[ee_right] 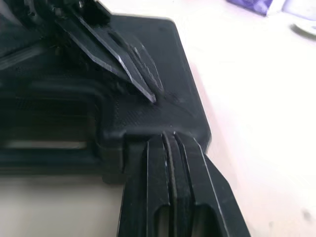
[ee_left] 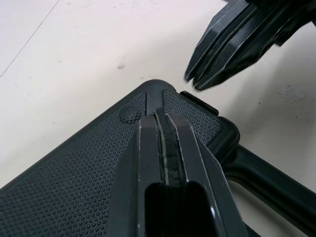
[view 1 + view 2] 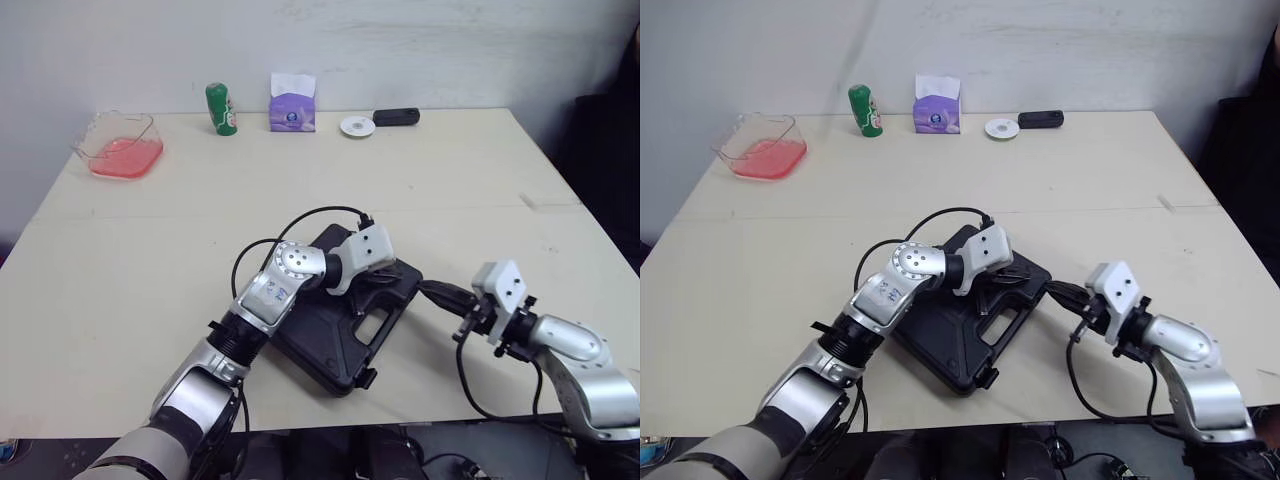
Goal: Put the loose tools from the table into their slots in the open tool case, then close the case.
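The black tool case [image 3: 322, 338] lies closed on the table near the front edge, its handle [image 3: 385, 318] pointing right. My left gripper [image 3: 374, 284] is shut and its tips rest on the lid's textured top [image 2: 74, 182] close to the right corner. My right gripper [image 3: 430, 291] is also shut, with nothing in it. It sits above the table just beyond that same corner [image 1: 190, 123], pointing at the case. In the left wrist view the right gripper [image 2: 196, 83] hangs a short way off the case edge. In the right wrist view the left gripper [image 1: 148, 94] lies on the lid.
Along the far edge stand a clear container with pink contents [image 3: 120, 146], a green can [image 3: 221, 108], a purple tissue box [image 3: 292, 104], a white disc [image 3: 357, 126] and a black device [image 3: 396, 117]. The table's front edge runs just below the case.
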Available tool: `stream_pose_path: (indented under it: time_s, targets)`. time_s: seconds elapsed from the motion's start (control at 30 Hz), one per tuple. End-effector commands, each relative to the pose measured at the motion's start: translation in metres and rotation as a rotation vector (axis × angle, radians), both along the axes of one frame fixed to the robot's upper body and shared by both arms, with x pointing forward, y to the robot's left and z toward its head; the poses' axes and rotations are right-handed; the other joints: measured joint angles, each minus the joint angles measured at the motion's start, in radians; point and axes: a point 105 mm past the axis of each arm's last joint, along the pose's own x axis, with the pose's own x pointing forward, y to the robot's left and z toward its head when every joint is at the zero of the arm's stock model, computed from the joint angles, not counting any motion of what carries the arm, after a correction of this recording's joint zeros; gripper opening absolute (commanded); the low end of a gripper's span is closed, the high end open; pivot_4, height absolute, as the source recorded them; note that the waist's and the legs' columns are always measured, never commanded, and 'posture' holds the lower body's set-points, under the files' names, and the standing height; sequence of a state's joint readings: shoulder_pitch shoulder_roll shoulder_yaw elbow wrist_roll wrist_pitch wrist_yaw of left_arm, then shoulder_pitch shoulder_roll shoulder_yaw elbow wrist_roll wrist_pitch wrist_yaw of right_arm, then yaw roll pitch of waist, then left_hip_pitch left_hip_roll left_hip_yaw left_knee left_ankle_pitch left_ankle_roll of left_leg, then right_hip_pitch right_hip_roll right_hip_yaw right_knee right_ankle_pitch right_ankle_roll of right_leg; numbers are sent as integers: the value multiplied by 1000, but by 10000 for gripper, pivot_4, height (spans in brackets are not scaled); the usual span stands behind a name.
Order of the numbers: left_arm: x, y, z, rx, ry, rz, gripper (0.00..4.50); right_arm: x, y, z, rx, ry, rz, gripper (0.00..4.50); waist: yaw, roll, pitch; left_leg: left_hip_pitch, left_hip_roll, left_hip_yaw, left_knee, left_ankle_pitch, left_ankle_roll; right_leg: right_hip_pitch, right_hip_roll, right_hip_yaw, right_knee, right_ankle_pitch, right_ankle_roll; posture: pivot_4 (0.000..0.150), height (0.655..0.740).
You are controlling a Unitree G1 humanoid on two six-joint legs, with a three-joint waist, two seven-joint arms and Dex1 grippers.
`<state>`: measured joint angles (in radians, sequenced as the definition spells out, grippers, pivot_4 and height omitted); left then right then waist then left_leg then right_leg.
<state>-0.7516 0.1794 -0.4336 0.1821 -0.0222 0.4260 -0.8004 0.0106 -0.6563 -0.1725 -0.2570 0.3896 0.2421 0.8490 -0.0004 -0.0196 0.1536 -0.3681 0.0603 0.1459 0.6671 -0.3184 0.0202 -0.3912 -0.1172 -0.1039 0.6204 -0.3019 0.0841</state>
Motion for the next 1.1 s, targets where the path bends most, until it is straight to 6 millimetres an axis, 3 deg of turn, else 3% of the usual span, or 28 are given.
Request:
stream_pose_path:
  time_s: [0.03, 0.23, 0.33, 0.5, 0.57, 0.67, 0.87, 1.1]
  targets:
    - [-1, 21, -42, 102, 92, 40, 1064, -10, -5, 12, -2, -34, 18, 0, -1, 0, 0, 0, 0, 0, 0, 0, 0, 0, 0, 0, 0, 0, 0, 1500, 7400]
    - [-19, 16, 36, -128, -129, -128, 1064, -26, -8, 8, -36, 2, 64, 0, -1, 7, 7, -2, 3, 1, -2, 0, -3, -3, 1, 0, 1, -1, -3, 1500, 7400]
    - [-43, 22, 70, -263, -198, -253, 1064, -33, -6, 8, -47, 16, 105, 0, 2, 7, 14, -4, 2, 1, -1, 1, -4, -5, 2, 0, 1, -1, -3, 1500, 7400]
    - [-77, 45, 96, -367, -203, -410, 1064, -45, 7, 14, -81, -43, 227, 0, 0, 8, 20, -5, 1, 1, -1, 4, -8, -5, 4, 0, 1, -1, -2, 1500, 7400]
    - [-84, 62, 92, -308, -185, -419, 1064, -56, 20, 11, -80, -20, 301, 0, -2, 8, 22, -4, 1, 2, -1, 4, -9, -5, 5, -1, 1, -1, -2, 1500, 7400]
    - [-98, 80, 70, -168, -168, -435, 1064, -71, 37, 2, -71, 19, 381, 0, -2, 8, 23, -3, 2, 2, -3, 4, -9, -5, 6, -1, 1, -1, -2, 1500, 7400]
    - [-115, 87, 37, -98, -91, -350, 1064, -91, 53, -13, -67, 96, 492, 0, 5, 6, 24, -4, 0, 1, -2, 2, -5, -5, 3, 1, -1, -1, -1, 1500, 7400]
    - [-126, 92, 16, -23, -104, -271, 1064, -105, 62, -25, -73, 167, 553, 0, 6, 6, 25, -5, 2, 0, -3, -1, -5, -5, 1, 3, -3, -1, -2, 1500, 7400]
